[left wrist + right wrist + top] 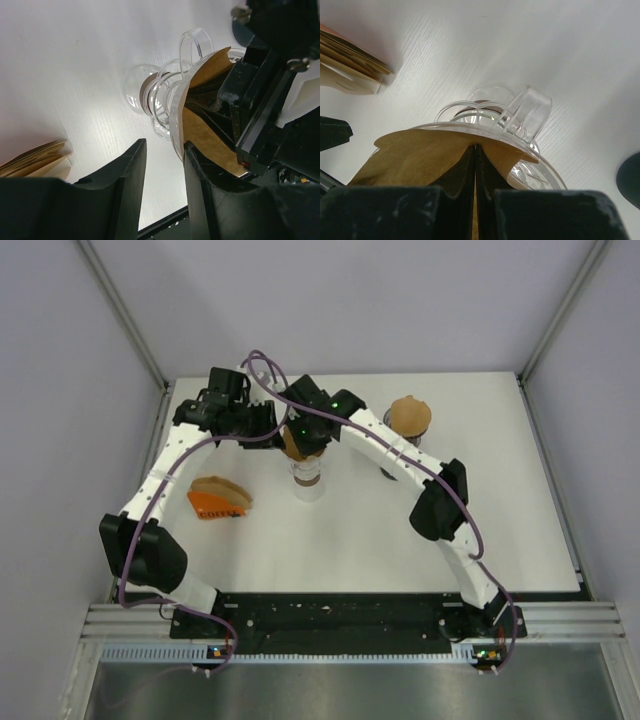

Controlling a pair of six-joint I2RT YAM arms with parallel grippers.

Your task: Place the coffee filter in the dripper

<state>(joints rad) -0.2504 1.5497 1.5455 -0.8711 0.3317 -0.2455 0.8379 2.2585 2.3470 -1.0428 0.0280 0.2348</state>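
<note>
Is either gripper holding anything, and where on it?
Right gripper holds nothing; its shut fingers are inside the coffee filter near its top edge, at the dripper. Left gripper is partly open, holding nothing.

Brown filter [420,155], clear dripper [525,112] — orange holder [210,506] (white table [340,540]).

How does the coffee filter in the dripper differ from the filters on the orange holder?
The coffee filter is one sheet, around the right tool's shut fingers at the mouth of the glass dripper; the stacked filters are several, lying on the orange holder. The one in the dripper looks spread open; the stacked ones lie folded flat. Both are brown paper.
</note>
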